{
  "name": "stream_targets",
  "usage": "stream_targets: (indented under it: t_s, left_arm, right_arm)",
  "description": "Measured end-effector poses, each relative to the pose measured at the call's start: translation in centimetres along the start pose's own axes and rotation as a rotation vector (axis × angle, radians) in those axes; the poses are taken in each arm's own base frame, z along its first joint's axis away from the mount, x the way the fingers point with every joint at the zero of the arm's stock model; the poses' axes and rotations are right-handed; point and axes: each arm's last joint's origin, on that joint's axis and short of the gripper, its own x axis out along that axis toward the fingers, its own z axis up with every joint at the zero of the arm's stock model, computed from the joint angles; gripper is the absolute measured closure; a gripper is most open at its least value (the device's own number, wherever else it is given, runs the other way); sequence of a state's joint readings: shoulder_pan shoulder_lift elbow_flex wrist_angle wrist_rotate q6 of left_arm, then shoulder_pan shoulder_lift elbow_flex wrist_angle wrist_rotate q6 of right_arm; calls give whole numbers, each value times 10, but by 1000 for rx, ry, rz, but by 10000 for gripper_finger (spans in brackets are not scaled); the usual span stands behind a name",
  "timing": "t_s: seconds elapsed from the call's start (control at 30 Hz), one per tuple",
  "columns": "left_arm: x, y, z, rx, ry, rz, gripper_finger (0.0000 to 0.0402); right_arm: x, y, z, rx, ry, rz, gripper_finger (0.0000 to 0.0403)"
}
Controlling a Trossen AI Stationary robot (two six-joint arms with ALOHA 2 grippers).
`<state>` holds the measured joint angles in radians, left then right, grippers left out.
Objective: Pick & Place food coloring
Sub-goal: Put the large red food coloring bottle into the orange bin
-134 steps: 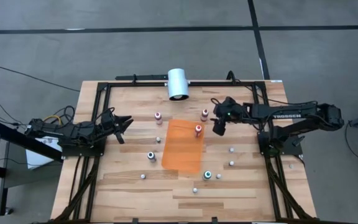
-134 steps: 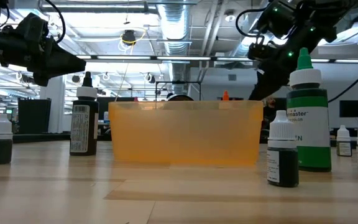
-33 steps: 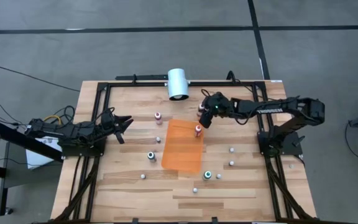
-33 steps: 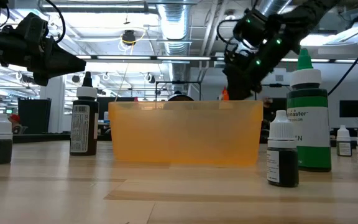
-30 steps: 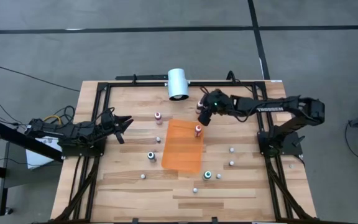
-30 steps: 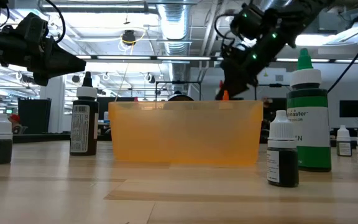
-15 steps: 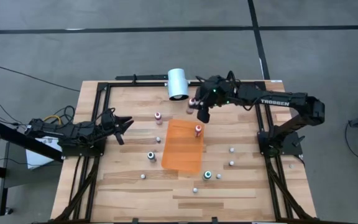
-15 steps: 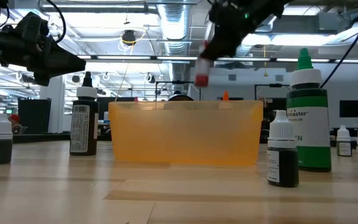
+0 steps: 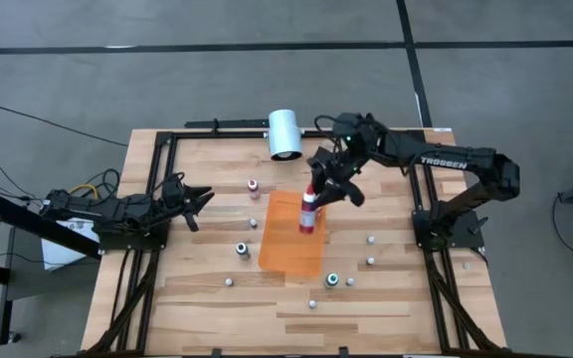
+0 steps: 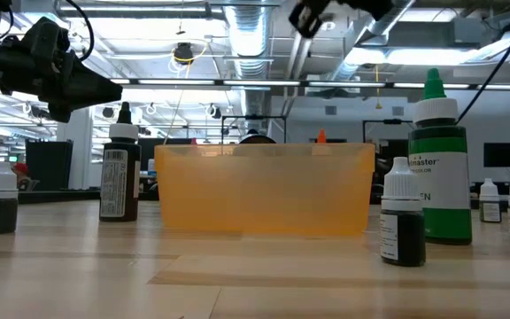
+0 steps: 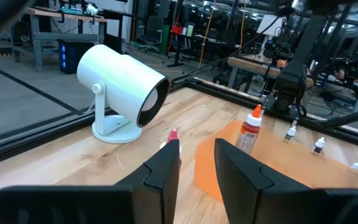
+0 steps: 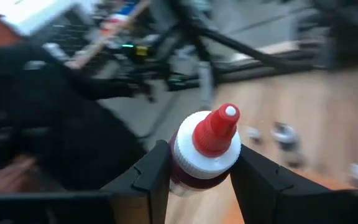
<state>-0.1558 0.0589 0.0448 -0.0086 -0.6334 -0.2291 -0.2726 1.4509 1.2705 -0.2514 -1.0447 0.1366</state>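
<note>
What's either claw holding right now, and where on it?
Right claw grips a red-capped food coloring bottle across its body, just below the cap. Left claw holds nothing.

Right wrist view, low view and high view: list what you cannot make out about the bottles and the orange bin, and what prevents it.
- Right wrist view: the red-capped bottle's label and lower body are hidden by its own cap and the right gripper; the background is blurred.
- Low view: the orange bin's contents are hidden by its cloudy front wall.
- High view: the white-capped bottles are too small to read.
</note>
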Motion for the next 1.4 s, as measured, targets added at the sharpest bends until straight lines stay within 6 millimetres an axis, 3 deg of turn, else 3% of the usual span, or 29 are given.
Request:
stream_targets:
  t_s: [0.27,0.53,0.9,1.13,1.4]
  left_arm:
    - [0,0,0,0,0,0,309]
    - [0,0,0,-1,0,1,309]
    - [0,0,0,-1,0,0,309]
    - [0,0,0,-1,0,-1,309]
    - [0,0,0,-2,1,-1,309]
  right_arm:
    - [14,18,16,-90,-60,167,266]
    - [18,17,16,-43,-75,127,259]
    - [28,2,-16,125,64,-476,261]
    - [47,14,-28,29,138,-805,258]
    - [66,35,-36,-70,163,-1031,259]
